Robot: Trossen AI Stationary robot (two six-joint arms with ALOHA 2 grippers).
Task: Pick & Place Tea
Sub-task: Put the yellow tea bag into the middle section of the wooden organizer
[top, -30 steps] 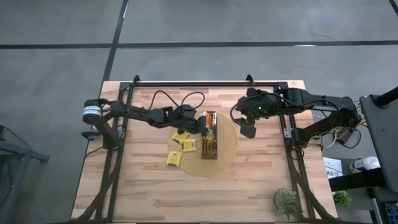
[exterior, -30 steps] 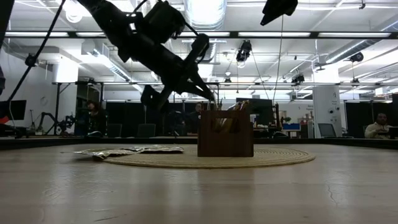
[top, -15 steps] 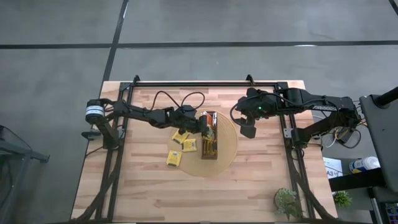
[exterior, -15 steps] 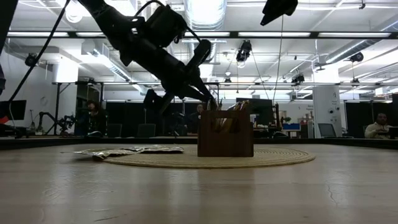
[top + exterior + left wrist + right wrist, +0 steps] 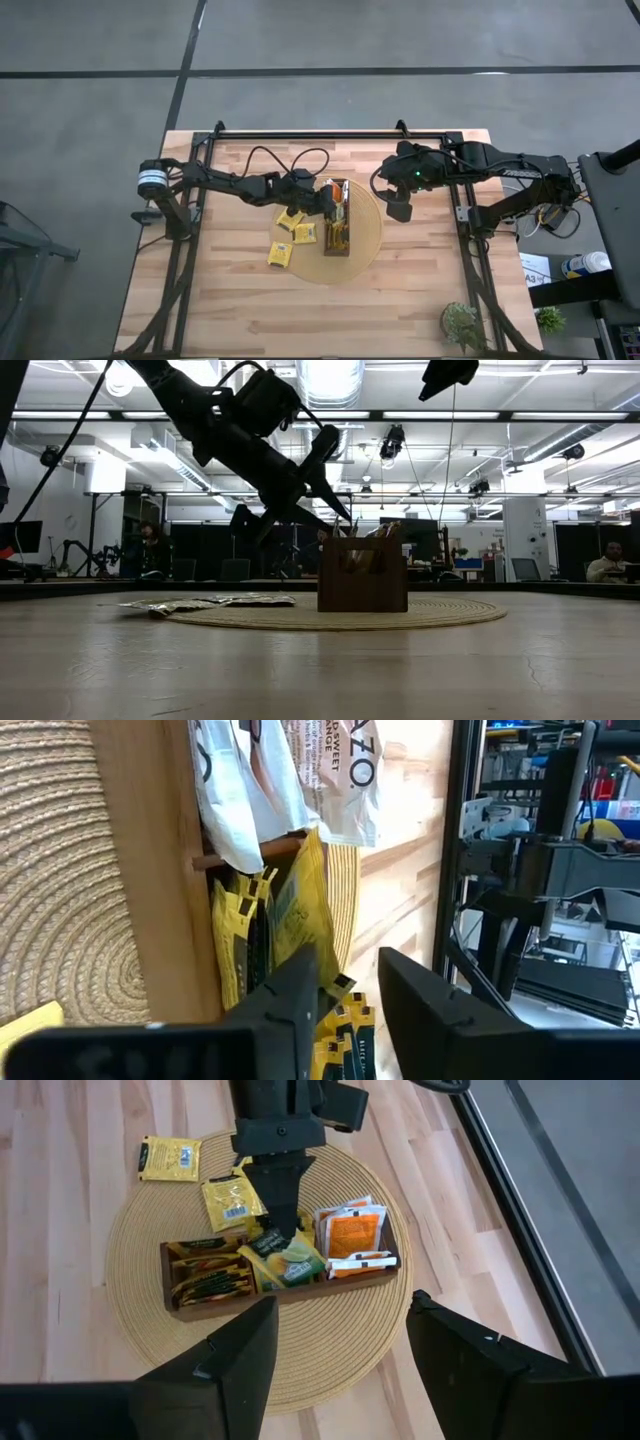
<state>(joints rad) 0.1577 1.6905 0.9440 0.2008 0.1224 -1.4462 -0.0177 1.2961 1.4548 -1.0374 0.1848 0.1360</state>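
The left gripper (image 5: 283, 1220), fingers slightly parted, is poised over the long dark-brown wooden tray (image 5: 190, 1302). From above are three loose yellow paper sachets (image 5: 169, 1158) seen beside it. The right gripper (image 5: 397, 208) is held open nearby.

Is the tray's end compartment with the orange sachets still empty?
No, in the right wrist view the orange sachets already stand packed in one end compartment of the tray, next to the green and yellow ones.

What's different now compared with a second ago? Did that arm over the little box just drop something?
The left gripper, over the wooden tray, has parted its fingers a little; they were shut before. A yellow sachet stands in the middle compartment right at its tips, so it has probably just let it go. The right gripper, the loose sachets and the woven mat stayed put.
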